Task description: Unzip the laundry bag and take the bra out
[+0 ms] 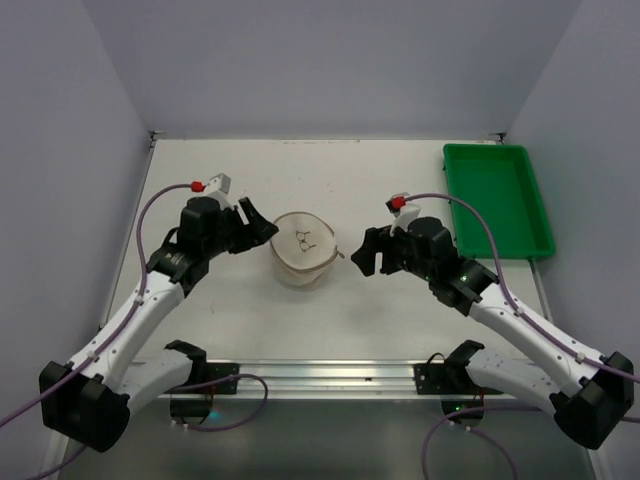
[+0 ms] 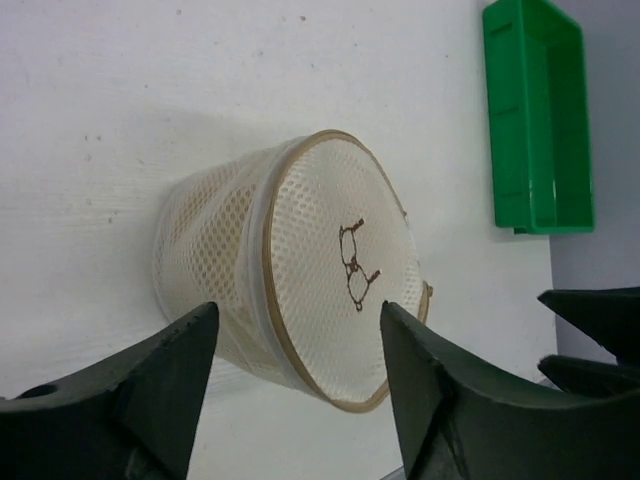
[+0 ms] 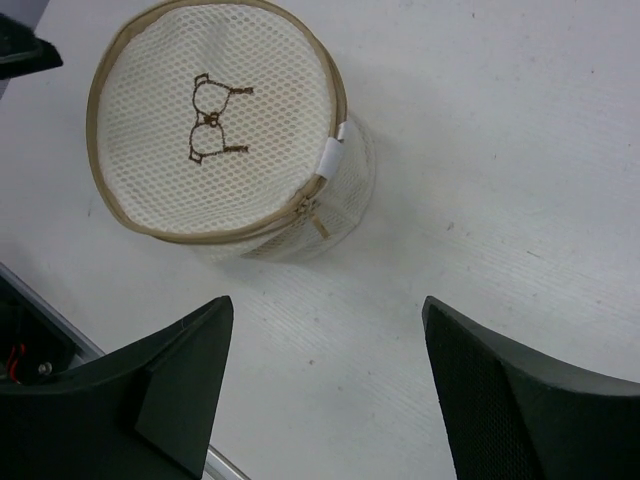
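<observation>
1. Currently, the laundry bag [image 1: 303, 250] is sitting mid-table between the two arms, its symbol face turned upward and its zip looking closed.
2. The left gripper [image 1: 258, 226] and right gripper [image 1: 362, 254] are hovering just beside it, jaws spread wide and holding nothing.
3. Unzipping is only getting set up; the bra is not showing and is presumably inside.
4. Next, one gripper is likely needing to steady the rim while the other pinches the small zipper pull [image 3: 318, 224].

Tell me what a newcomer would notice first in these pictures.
The cream mesh laundry bag sits mid-table, with its dark bra symbol on top. The left gripper and right gripper flank it, both open and holding nothing. A bright green tray lies at the far right of the table.
</observation>
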You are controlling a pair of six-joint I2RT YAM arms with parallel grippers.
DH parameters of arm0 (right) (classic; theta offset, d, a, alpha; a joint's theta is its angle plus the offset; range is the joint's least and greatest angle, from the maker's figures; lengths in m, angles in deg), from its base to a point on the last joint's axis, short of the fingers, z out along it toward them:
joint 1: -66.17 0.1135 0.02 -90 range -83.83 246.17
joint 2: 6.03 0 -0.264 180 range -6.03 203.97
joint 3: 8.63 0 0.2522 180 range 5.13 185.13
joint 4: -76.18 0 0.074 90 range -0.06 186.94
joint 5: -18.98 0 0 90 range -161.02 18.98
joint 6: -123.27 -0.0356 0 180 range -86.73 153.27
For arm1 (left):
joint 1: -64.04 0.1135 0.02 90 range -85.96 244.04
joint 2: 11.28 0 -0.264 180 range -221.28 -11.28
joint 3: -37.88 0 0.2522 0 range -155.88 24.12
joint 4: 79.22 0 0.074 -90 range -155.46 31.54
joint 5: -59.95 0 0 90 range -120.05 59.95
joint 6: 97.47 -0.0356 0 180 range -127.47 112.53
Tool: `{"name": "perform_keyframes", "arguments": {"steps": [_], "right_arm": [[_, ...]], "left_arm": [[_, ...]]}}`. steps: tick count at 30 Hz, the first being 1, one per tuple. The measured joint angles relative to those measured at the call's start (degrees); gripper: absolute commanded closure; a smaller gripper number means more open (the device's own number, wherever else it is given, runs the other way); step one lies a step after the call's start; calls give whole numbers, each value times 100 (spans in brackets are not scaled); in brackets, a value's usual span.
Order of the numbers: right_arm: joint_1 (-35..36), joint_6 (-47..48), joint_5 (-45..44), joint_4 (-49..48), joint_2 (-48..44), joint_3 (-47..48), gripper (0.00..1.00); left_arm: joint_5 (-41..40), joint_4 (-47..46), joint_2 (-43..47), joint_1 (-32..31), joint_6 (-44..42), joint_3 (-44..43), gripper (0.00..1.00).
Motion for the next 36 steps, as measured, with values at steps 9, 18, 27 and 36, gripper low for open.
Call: {"name": "perform_keyframes", "arguments": {"steps": [9,18,27,36], "right_arm": [[0,-164,-2,181,-748,-424,20],[0,-243,-68,184,-920,-461,19],[0,-304,-155,190,-1008,-562,19],[0,-341,-542,186,-2284,-743,9]], "left_arm": [[249,-157,-1543,15,-387,-651,65],[278,-160,-1676,13,-494,-734,100],[343,-151,-1676,-289,-634,-1209,100],[308,-417,-1851,-1945,-627,-1956,74]]}}
